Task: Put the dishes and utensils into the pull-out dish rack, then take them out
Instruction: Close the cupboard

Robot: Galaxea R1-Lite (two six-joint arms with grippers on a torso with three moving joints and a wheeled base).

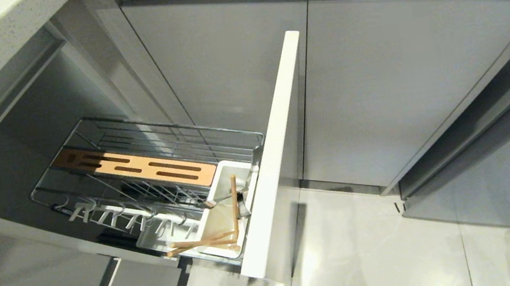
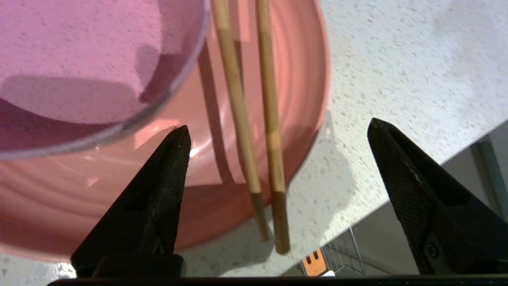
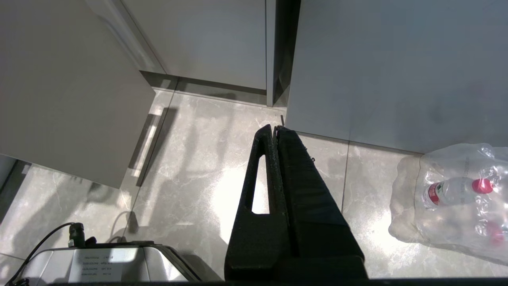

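Note:
In the left wrist view a pink bowl [image 2: 79,59] sits on a flat pink plate [image 2: 301,79] on the speckled countertop [image 2: 397,79]. Two wooden chopsticks [image 2: 238,99] lie side by side across the plate, their darker ends jutting past its rim. My left gripper [image 2: 278,125] hovers over those ends, open wide and touching nothing. The pull-out dish rack [image 1: 145,143] stands drawn out below the counter, with its brown slotted strip [image 1: 138,167] and white caddy [image 1: 223,202], in which wooden sticks [image 1: 233,201] lean. My right gripper [image 3: 275,128] is shut and empty, pointing roughly level.
The rack's narrow white cabinet front [image 1: 277,160] sticks out into the aisle. A wrapped pack of water bottles [image 3: 456,198] lies on the tiled floor at the right. Part of the robot's base [image 3: 111,262] shows below the right arm. Grey cabinet doors [image 1: 401,82] stand shut behind.

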